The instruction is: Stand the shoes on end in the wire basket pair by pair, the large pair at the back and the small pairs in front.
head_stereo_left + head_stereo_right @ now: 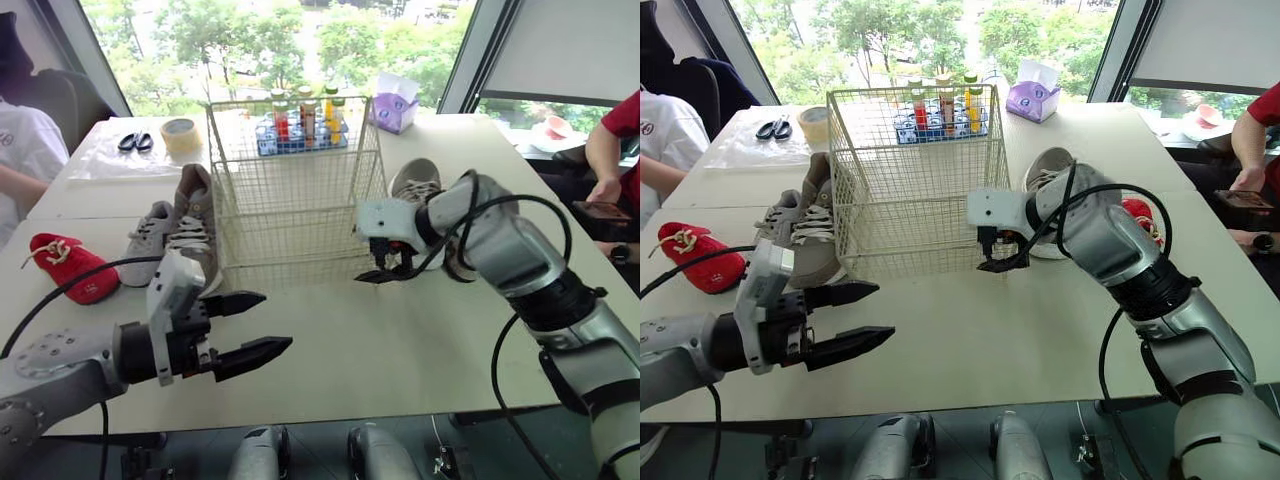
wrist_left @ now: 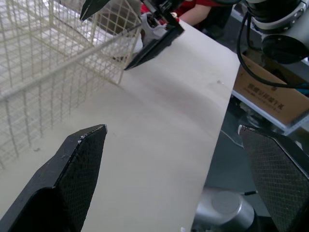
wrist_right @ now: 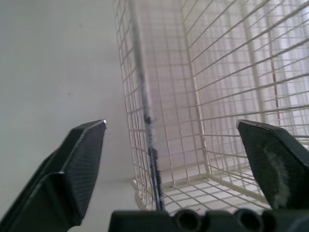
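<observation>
The empty wire basket (image 1: pixel 290 190) stands mid-table. Two grey sneakers (image 1: pixel 185 225) lie against its left side, and a small red shoe (image 1: pixel 70 265) lies further left. Another grey sneaker (image 1: pixel 415 180) rests to the basket's right, with a red shoe (image 1: pixel 1140 215) partly hidden behind my right arm. My right gripper (image 1: pixel 385 268) is open at the basket's front right corner, and the corner wire (image 3: pixel 149 121) stands between its fingers (image 3: pixel 72 169). My left gripper (image 1: pixel 277 320) hovers open over bare table in front of the basket, holding nothing.
Behind the basket stand a blue rack of bottles (image 1: pixel 303 125) and a purple tissue box (image 1: pixel 394 103). A tape roll (image 1: pixel 181 133) and scissors (image 1: pixel 135 141) lie at the back left. People sit at the left (image 1: pixel 25 150) and right (image 1: pixel 615 150) table edges.
</observation>
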Tool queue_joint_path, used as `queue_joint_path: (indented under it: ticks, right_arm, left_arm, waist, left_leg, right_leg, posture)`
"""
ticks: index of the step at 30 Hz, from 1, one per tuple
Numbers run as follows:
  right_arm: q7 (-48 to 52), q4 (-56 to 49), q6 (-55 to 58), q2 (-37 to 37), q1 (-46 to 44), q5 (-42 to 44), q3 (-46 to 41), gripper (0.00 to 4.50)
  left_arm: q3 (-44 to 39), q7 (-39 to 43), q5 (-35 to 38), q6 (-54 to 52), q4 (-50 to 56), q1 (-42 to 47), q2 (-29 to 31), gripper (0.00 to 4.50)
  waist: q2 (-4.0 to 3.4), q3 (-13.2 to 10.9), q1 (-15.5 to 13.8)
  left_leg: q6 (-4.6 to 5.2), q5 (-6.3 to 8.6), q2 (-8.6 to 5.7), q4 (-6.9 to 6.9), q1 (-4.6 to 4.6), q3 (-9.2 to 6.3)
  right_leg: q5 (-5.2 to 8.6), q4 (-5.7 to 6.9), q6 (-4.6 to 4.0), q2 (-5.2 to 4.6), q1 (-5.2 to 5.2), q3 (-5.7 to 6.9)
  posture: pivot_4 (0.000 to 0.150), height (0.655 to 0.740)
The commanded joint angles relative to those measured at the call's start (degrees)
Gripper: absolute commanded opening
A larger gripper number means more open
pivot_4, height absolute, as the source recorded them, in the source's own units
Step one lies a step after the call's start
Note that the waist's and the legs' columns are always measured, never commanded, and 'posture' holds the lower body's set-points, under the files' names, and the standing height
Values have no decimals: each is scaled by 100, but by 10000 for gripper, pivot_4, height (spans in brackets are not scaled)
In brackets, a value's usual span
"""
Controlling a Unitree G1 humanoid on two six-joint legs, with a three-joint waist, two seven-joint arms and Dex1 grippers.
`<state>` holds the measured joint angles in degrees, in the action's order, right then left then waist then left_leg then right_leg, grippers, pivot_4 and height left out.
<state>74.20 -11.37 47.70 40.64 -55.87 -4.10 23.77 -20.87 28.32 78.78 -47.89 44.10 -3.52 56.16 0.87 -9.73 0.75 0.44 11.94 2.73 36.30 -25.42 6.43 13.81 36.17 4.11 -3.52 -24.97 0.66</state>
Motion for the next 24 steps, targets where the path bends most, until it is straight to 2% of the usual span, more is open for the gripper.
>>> queue_joint_path:
  ticks: [1, 4, 5, 8, 10, 13, 18, 24]
  right_arm:
    - [-44, -599, 1666, 241, -548, 825, -1473, 44286]
    - [-706, -374, 2533, 40, -728, 1172, -2786, 44286]
    - [-1019, -296, 2484, -53, -669, 1194, -3180, 44286]
    - [-2040, -526, 1915, -515, 189, 1151, -4353, 44286]
    - [-2656, -890, 1709, -985, 779, 1173, -4745, 44286]
    - [-3802, -1279, 1054, -1834, 1685, 953, -4873, 44286]
    - [-4751, -1148, -299, -2469, 2833, 699, -4347, 44286]
    - [-5263, -306, -1403, -2723, 3095, 633, -3733, 44286]
  left_arm:
    - [-19, 91, 182, 90, -149, 253, -7, 45000]
    - [62, -7, 332, 125, -363, 569, -141, 45000]
    - [145, -110, 332, 171, -446, 732, -251, 45000]
    - [586, -476, 339, 270, -622, 1345, -776, 45000]
    - [791, -647, 357, 249, -585, 1520, -1015, 45000]
    - [985, -1003, 336, 217, -456, 1438, -1228, 45000]
    - [899, -1121, 484, 163, -15, 800, -1084, 45000]
    - [614, -874, 464, 151, 165, 287, -653, 45000]
  waist:
    - [0, 0, -6]
    - [5, 3, -12]
    - [11, 7, -10]
    - [45, 29, -15]
    - [58, 37, -6]
    - [40, 32, 40]
    - [33, 30, 27]
    - [33, 30, 15]
  left_leg:
    - [0, 0, 0, 0, -2, 0]
    - [-1, 1, 0, 1, -1, -3]
    - [-1, 2, 0, 1, 0, -5]
    - [-13, 10, 0, -1, 8, -12]
    - [-3, 4, 0, 0, 9, -18]
    - [5, 2, -1, -2, 8, -8]
    - [-8, -7, 2, -10, 8, -11]
    - [-15, -12, 2, -2, 12, -12]
  right_leg:
    - [0, 1, 0, -1, -1, 0]
    - [0, 0, 0, -11, 1, 1]
    - [0, -2, -1, -15, 2, 1]
    - [0, -7, -2, -17, 18, 5]
    - [0, -12, -2, -18, 30, 6]
    - [-2, -1, 2, -15, 22, 2]
    - [-10, 15, 26, 17, 7, 2]
    - [2, 15, 4, 22, 13, 2]
  posture:
    - [1500, 7351]
    - [1500, 7351]
    - [1500, 7351]
    - [1500, 7351]
    - [1500, 7351]
    - [1500, 7351]
    - [1500, 7351]
    - [1500, 7351]
